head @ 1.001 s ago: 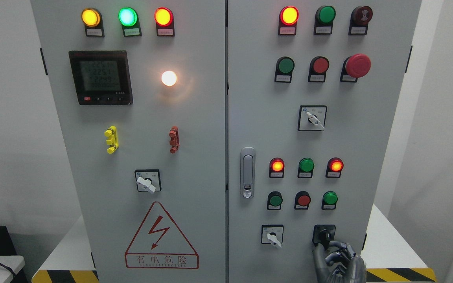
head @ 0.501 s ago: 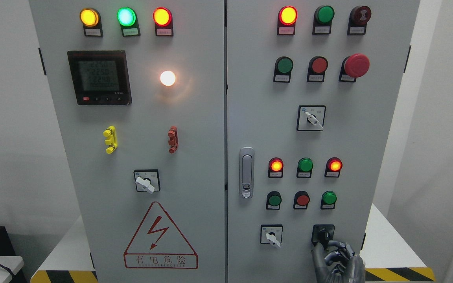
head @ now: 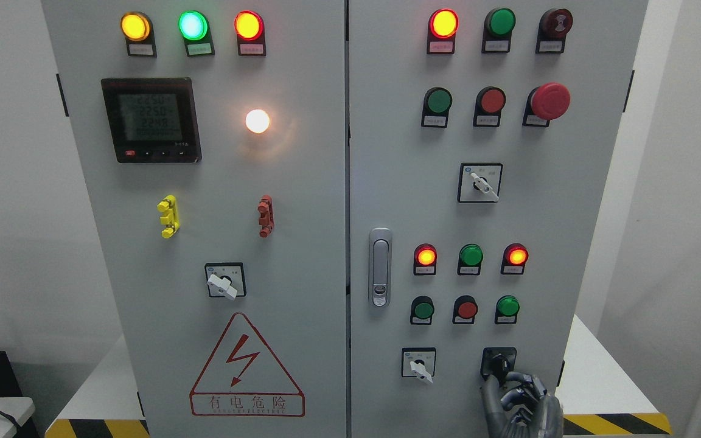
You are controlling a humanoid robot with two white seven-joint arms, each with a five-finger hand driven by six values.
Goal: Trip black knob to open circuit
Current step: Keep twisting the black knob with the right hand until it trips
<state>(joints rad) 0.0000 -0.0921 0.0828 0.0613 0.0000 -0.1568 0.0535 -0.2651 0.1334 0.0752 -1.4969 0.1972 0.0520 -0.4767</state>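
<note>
The black knob (head: 499,364) is sitting at the lower right of the cabinet's right door (head: 527,213), beside a white-handled selector switch (head: 418,365). The right robot hand (head: 518,403) is reaching up from below, fingers curled, thumb and fingertips touching the knob's lower edge. The knob is probably rigid, spring-detented and smooth; pinching its raised bar crosswise should be giving the twist.

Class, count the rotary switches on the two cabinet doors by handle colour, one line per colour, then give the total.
White-handled switches: 3
Black knob: 1
Total: 4
</note>
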